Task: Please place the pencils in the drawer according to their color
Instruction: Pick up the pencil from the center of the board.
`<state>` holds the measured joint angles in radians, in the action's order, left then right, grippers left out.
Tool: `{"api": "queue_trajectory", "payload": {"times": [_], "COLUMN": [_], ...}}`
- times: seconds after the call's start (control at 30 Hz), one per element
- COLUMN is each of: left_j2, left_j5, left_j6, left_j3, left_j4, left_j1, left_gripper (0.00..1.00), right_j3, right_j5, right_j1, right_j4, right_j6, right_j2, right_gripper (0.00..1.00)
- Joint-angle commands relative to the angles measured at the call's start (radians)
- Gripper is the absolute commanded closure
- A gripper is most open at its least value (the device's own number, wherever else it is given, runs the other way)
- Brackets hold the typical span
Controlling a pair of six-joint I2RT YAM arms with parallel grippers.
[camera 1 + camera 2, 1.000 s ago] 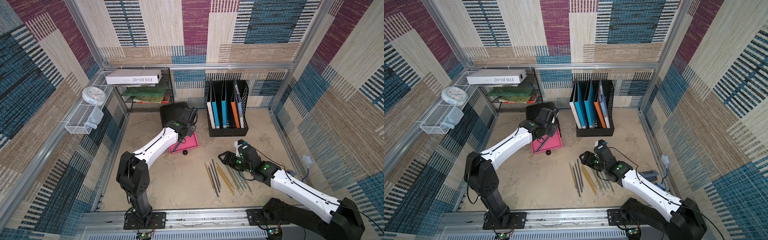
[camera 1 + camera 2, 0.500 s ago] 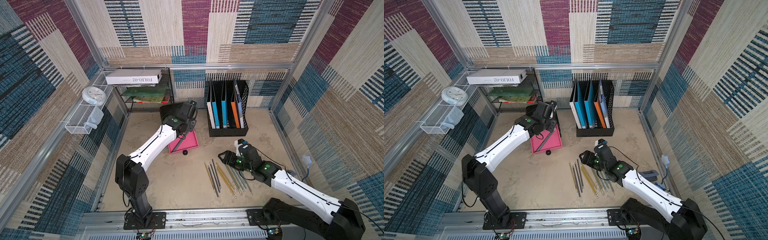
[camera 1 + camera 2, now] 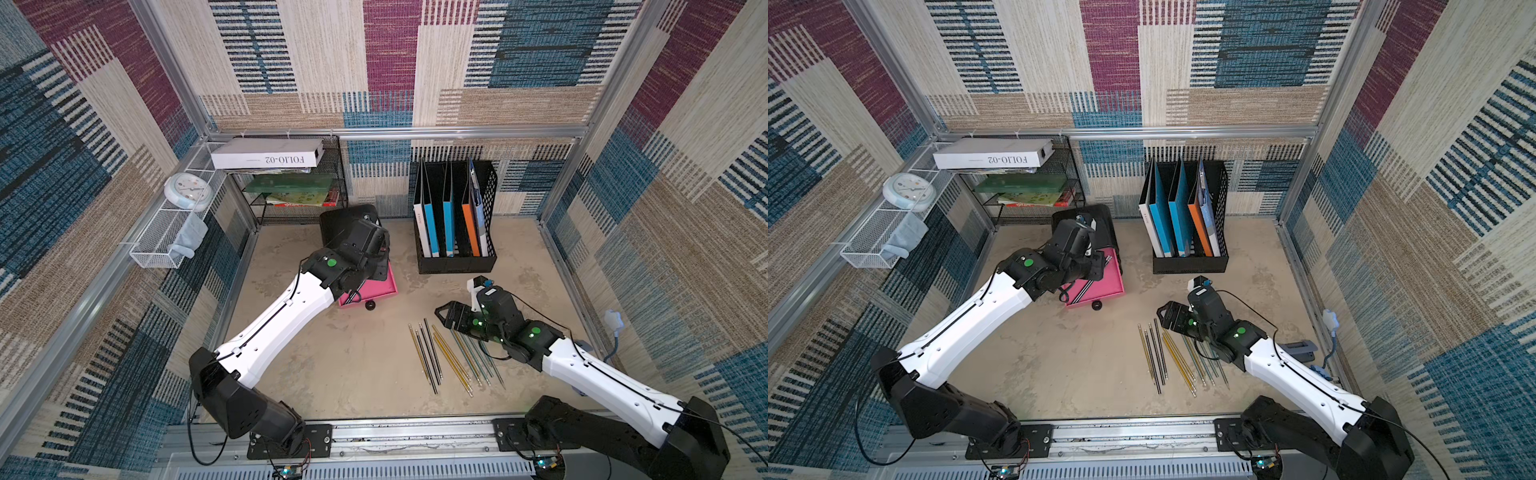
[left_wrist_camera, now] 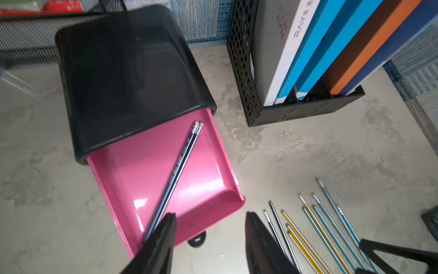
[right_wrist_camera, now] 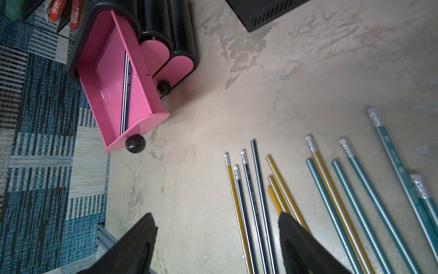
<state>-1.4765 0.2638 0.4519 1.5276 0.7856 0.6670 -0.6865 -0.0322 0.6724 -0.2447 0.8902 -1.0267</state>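
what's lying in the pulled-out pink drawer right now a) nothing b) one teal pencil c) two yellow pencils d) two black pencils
d: the left wrist view shows two black pencils lying side by side, slantwise across the floor of the pulled-out pink drawer.

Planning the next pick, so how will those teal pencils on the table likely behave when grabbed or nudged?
The teal pencils look thin and straight, so probably stiff and light. Glossy sides suggest some slip. Lying flat on the table, they may roll if nudged.
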Motion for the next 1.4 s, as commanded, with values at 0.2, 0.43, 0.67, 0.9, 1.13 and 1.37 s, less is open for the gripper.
{"api": "queue_trajectory", "payload": {"times": [0.2,0.43,0.67,0.9,1.13,1.37], "left_j2": [0.096,0.070,-0.036,-0.164,-0.243,-0.310], "left_j5": [0.009,0.054,0.051,0.010,-0.005,0.029], "left_j6": [0.504,0.744,0.860,0.925,0.894,0.777], "left_j3": [-0.191,-0.257,-0.241,-0.214,-0.172,-0.019], "left_j4": [0.058,0.057,0.046,0.016,-0.002,0.045], "left_j1": [0.157,0.274,0.332,0.348,0.348,0.343], "left_gripper": [0.47,0.46,0.45,0.44,0.45,0.44], "right_j3": [-0.002,0.004,0.021,0.058,0.079,0.084], "right_j5": [-0.053,-0.053,-0.035,-0.034,-0.019,-0.018], "right_j1": [-0.001,-0.002,-0.002,-0.002,-0.003,-0.008], "right_j4": [-0.052,-0.066,-0.074,-0.078,-0.105,-0.131], "right_j6": [-0.051,-0.066,-0.055,-0.037,-0.033,-0.030], "right_j2": [-0.021,-0.026,-0.020,0.001,0.041,0.057], "right_gripper": [0.15,0.15,0.15,0.15,0.15,0.15]}}
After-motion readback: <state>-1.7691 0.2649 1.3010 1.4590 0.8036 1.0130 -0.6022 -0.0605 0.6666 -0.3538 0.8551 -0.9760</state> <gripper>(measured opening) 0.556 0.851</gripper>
